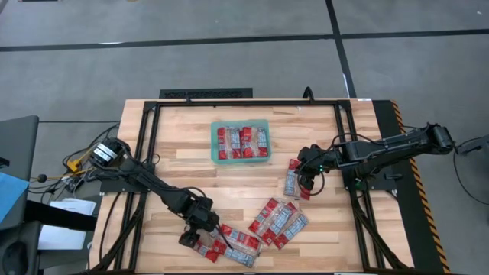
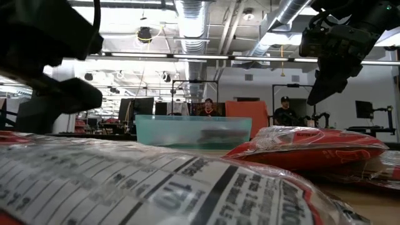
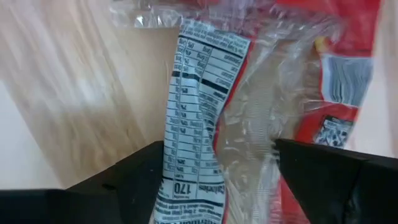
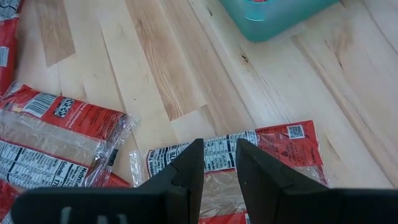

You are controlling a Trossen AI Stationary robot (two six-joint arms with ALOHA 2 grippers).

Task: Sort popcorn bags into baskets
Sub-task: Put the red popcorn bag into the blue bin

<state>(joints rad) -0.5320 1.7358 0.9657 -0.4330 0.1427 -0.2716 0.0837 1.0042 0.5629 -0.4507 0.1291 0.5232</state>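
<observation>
Several red popcorn bags with clear and white panels lie flat on the wooden table: a pile (image 1: 279, 218) near the near edge, more (image 1: 229, 243) by my left gripper (image 1: 200, 228), and one (image 1: 294, 182) under my right gripper (image 1: 307, 177). The teal basket (image 1: 214, 142) sits mid-table with several bags (image 1: 241, 141) flat inside. My left gripper (image 3: 219, 168) is closing on a bag (image 3: 199, 93). My right gripper (image 4: 219, 158) hovers above a bag (image 4: 273, 146) with a narrow gap between its fingers, touching nothing. It hangs well above the table in the low view (image 2: 322, 84). My left gripper is closing on one popcorn bag across its width, one finger at the edge with the nutrition label (image 3: 171, 168) and the other at the clear plastic edge (image 3: 264, 155). The bag is buckled lengthwise between the fingers and runs away from them. It is not lifted yet.
A black frame (image 1: 153, 122) runs around the table's working area, with cables at the left edge (image 1: 92, 164). Bare wood lies between the basket and the pile (image 1: 229, 187). Bags (image 2: 312, 150) crowd the near edge close to the low camera. People stand far behind the table.
</observation>
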